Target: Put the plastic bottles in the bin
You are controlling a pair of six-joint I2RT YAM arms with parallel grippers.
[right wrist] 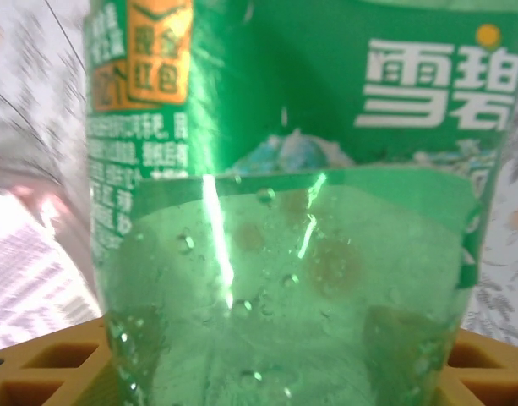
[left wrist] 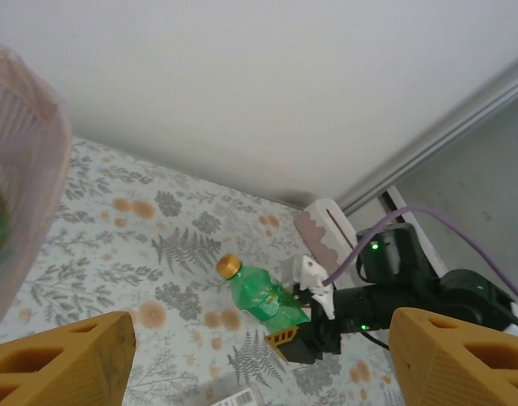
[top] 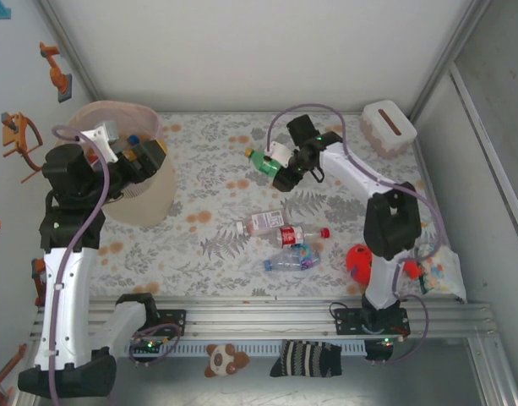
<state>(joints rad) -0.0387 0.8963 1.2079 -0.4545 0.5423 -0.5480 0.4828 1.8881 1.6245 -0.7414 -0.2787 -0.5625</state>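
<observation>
Pale-pink and translucent, the bin (top: 153,199) stands at the far left of the fern-printed worktop (top: 208,254), with a blue cap just visible inside its rim. Over the bin's right rim hangs the left hand (top: 153,156), its orange fingers (left wrist: 60,359) spread wide with nothing between them (the gap frames the distant green bottle and the right hand).

Well to the right of the bin, about level with its rim in the top view, is the green Sprite bottle (top: 263,162). It is tilted, with its yellow-orange cap (left wrist: 229,266) pointing back toward the bin. The right hand (top: 282,175) is clamped on the bottle's lower half, and in the right wrist view the orange fingers (right wrist: 47,364) sit on either side of the bottle's base. Whether the bottle touches the worktop I cannot tell.

Right of the bin and nearer the arm bases than it, three more bottles lie on their sides close together. They are the white-labelled bottle (top: 263,223), the red-capped bottle (top: 302,234) just beside it, and the clear crumpled bottle (top: 290,260) a little nearer.

Farther right from the bin sits the red round toy (top: 358,262). The white-pink tissue box (top: 387,127) stands across the worktop from the bin, in the far right corner.
</observation>
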